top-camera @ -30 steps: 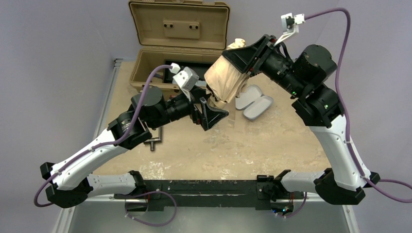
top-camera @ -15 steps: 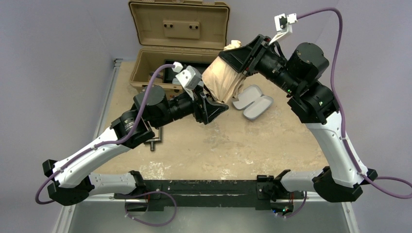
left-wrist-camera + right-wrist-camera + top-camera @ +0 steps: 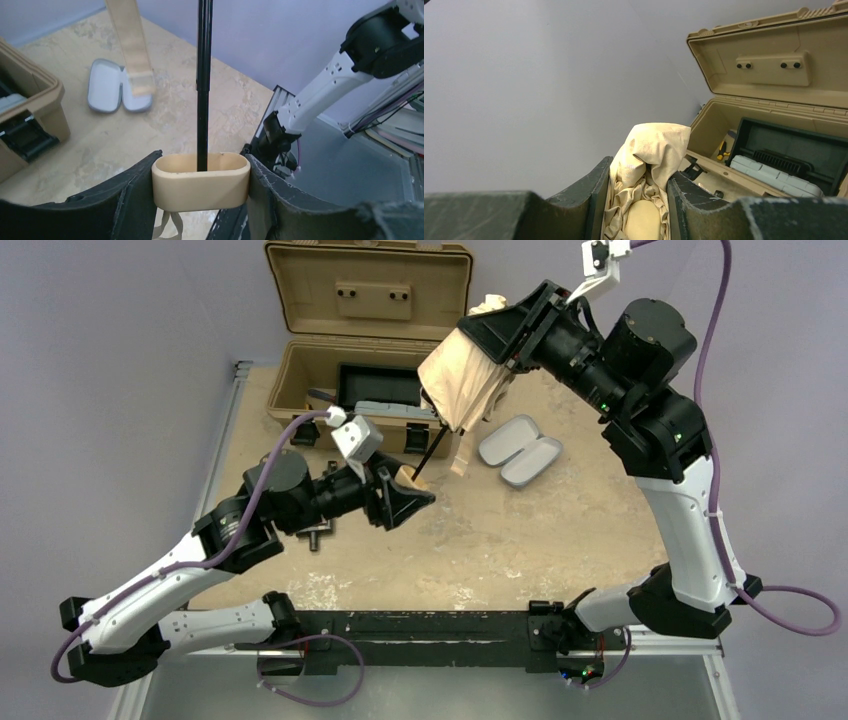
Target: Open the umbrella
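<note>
The umbrella (image 3: 462,385) is held in the air above the table (image 3: 560,530), stretched between the two arms. Its tan handle (image 3: 200,182) is clamped between the jaws of the left gripper (image 3: 405,485), well above the middle of the table. The top end is clamped by the right gripper (image 3: 497,337), high up in front of the toolbox (image 3: 370,330). In the right wrist view the cream cloth (image 3: 651,145) is seen bunched between the two fingers.

A thin dark shaft (image 3: 430,452) is exposed between the handle and the cloth, so the lengthening of the umbrella is judged to be at least partly done. Whether the shaft is drawn out fully cannot be told. The cloth hangs as a closed bundle and is not yet spread, so the real opening is left to do.

A strap (image 3: 461,452) hangs loose beside the shaft. A grey case (image 3: 520,450), which seems to lie open, is on the table just beyond it. The toolbox stands open with its lid raised. The lid is near the bundle and could be struck when the cloth is spread. The grip of the right gripper around the cloth is also judged to hold it together.
</note>
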Controlling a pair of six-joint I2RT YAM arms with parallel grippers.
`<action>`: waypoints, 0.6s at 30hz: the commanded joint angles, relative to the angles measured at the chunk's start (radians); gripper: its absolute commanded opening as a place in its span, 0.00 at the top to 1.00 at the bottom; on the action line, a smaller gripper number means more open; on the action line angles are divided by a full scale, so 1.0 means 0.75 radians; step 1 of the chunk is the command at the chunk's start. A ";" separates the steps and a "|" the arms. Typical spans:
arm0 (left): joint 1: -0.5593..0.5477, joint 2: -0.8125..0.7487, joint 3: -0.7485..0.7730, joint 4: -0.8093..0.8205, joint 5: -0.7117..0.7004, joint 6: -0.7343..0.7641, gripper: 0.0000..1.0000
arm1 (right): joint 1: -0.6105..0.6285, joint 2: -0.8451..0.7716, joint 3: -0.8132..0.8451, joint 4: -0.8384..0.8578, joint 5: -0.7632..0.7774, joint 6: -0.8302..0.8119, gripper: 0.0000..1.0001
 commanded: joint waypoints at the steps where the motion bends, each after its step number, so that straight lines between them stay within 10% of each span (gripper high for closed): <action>1: -0.013 -0.154 -0.143 -0.207 -0.043 -0.131 1.00 | -0.040 -0.028 0.058 0.115 0.009 0.003 1.00; 4: -0.013 -0.201 -0.138 -0.272 -0.068 -0.153 1.00 | -0.041 -0.060 -0.037 0.165 -0.032 0.033 1.00; 8: -0.014 -0.129 0.022 -0.379 -0.078 -0.154 0.27 | -0.040 -0.096 -0.153 0.209 -0.079 0.058 1.00; 10: -0.013 -0.052 0.132 -0.424 -0.065 -0.136 0.06 | -0.041 -0.105 -0.191 0.211 -0.089 0.068 1.00; 18: -0.013 0.131 0.393 -0.454 -0.096 -0.032 0.00 | -0.041 -0.134 -0.233 0.212 -0.120 0.102 1.00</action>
